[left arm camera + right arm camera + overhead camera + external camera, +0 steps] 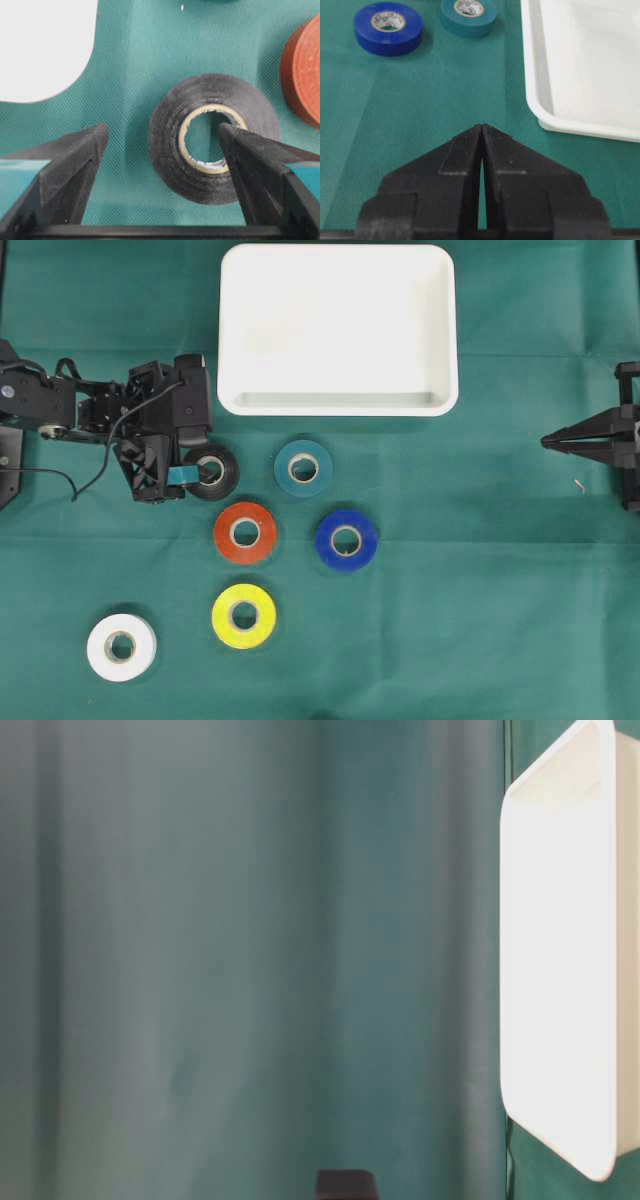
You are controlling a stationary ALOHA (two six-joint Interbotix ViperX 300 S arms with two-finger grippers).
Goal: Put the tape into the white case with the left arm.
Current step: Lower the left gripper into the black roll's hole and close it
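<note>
Tape rolls (245,532), six, white case (337,405), one

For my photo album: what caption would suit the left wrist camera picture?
Open left gripper straddling one side of a black tape roll, one finger in its core, near the white case.

Black tape roll (215,137): lies flat on green cloth, cream core up, one finger of my left gripper (162,150) inside the core, the other outside the rim. White case (337,328): shallow, rounded corners, upright, near the roll.
</note>
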